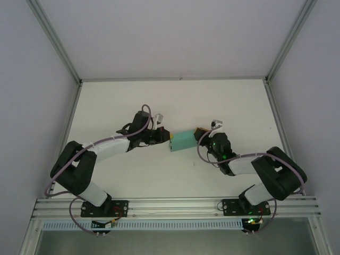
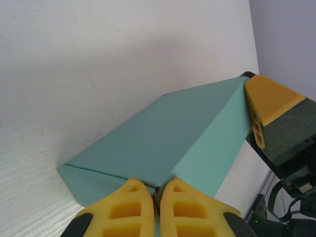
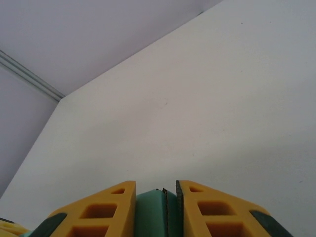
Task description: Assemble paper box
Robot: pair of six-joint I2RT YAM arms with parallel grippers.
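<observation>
**Teal paper box held at both ends, white tabletop below**

The paper box [image 1: 184,141] is seen near the middle of the tabletop [image 1: 133,103], between the two arms. It is teal-green, slim and rectangular, and already folded into shape. Its faces are plain, with sharp creases along the long edges. From the overhead camera its long axis runs roughly left to right, tilted a little so the right end lies farther from the bases.

The left fingers [image 2: 126,205] are yellow, with cut-out windows. They are pressed together until only a hairline seam is left between them. That seam sits on the near end of the box, where its fold lines meet at a corner, so they pinch thin paper there. The left arm [image 1: 106,146] reaches in from the left, a purple cable looping along it.

The right fingers [image 3: 106,210] stand slightly apart with a strip of teal paper filling the gap, touching both inner faces, so they clamp the opposite end. In the left wrist view, one of them caps the far corner of the box. The right arm [image 1: 249,166] bends in from the right, with small green lights glowing near its wrist and base.

Whether the underside of the box rests on the tabletop or hangs just above it cannot be told.
</observation>
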